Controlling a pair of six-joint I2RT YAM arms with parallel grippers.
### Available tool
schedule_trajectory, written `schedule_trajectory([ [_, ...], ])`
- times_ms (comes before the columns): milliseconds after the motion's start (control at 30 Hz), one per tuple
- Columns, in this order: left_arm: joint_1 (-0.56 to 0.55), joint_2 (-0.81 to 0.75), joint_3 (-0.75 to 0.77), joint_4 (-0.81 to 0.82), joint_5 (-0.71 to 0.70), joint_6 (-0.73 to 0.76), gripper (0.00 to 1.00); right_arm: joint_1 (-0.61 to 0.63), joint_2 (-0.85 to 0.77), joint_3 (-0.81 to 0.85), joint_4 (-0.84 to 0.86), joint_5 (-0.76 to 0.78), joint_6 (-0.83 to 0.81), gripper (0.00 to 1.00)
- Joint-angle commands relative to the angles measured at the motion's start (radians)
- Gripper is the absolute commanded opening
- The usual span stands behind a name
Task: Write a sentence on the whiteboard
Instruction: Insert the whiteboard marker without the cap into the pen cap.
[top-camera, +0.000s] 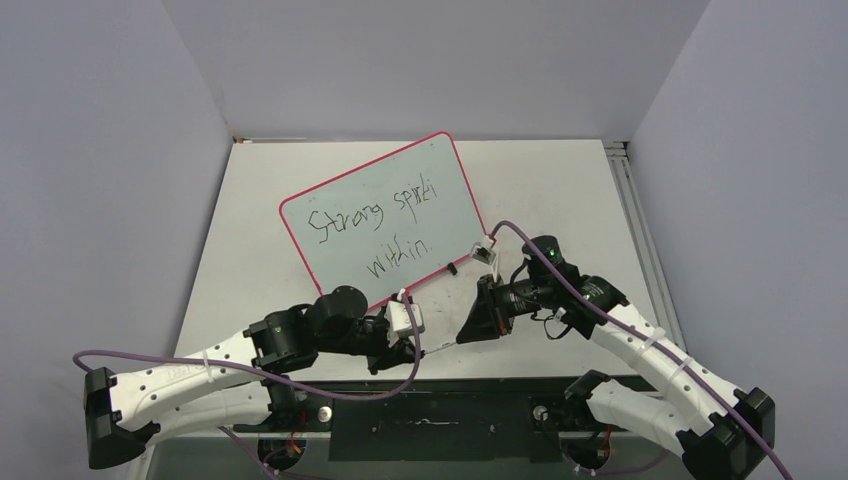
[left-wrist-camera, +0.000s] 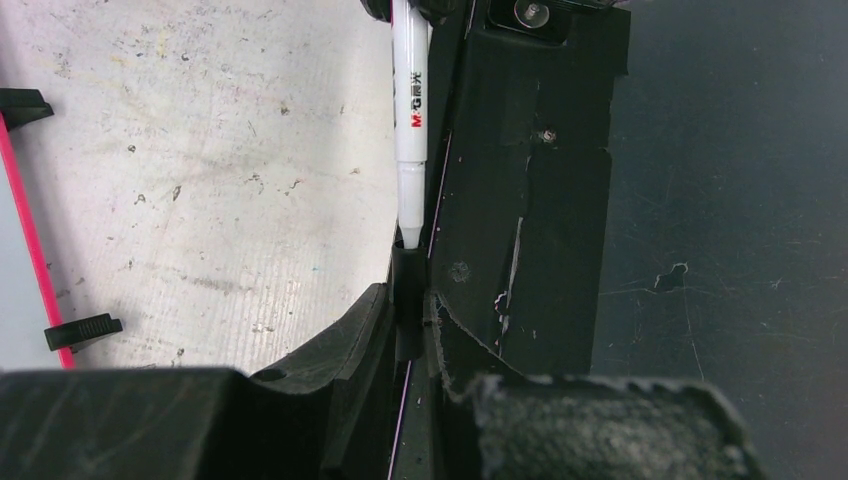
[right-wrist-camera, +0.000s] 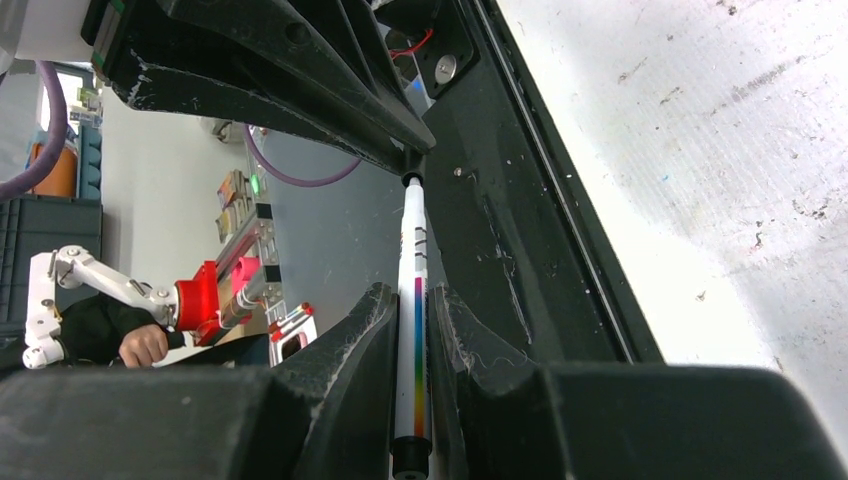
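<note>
Both arms are in close at the near edge of the table (top-camera: 560, 200), grippers nose to nose with a marker (top-camera: 440, 344) bridging the gap between them. The left gripper (top-camera: 410, 345) has its fingers pinched on a black cap (left-wrist-camera: 407, 285), and from the left wrist the white barrel, red and black lettering on it, comes straight down into that cap's mouth, with the narrow white neck showing just outside it. The right gripper (top-camera: 462, 335) is clamped on the barrel itself. Its wrist camera shows the two fingers (right-wrist-camera: 365, 345) squeezed either side of the white body with its rainbow stripe, and the black tail end poking out below them. The far end of the marker meets the left gripper's dark fingers up top.

All of this sits over the line where the scuffed white tabletop meets the black strip along the front.

And the whiteboard (top-camera: 450, 215)? It lies flat on the table beyond the grippers, turned at an angle, pink-red rim all round, its near corners partly hidden by the arms from above. The sentence (top-camera: 375, 228) is on it in thin black script across two lines: "Strong spirit" above, "within." below. The left wrist catches a sliver of the board's rim at the left edge and two small black feet (left-wrist-camera: 85, 330) sticking out from it.
</note>
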Motion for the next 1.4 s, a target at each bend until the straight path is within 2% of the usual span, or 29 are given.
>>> schedule_trajectory([
  [0,-0.008,-0.022,0.015,0.038,-0.002,0.009,0.00,0.009,0.002,-0.016,0.063,-0.022,0.002,0.05],
  [1100,-0.020,-0.032,0.014,0.039,-0.014,0.008,0.00,0.106,0.003,-0.196,0.494,-0.004,0.265,0.05],
  [1233,-0.020,-0.033,0.019,0.038,-0.030,0.009,0.00,0.116,-0.005,-0.213,0.507,0.011,0.280,0.05],
  [1367,-0.018,-0.042,0.025,0.029,-0.037,0.009,0.15,0.118,-0.025,-0.226,0.528,0.032,0.286,0.05],
])
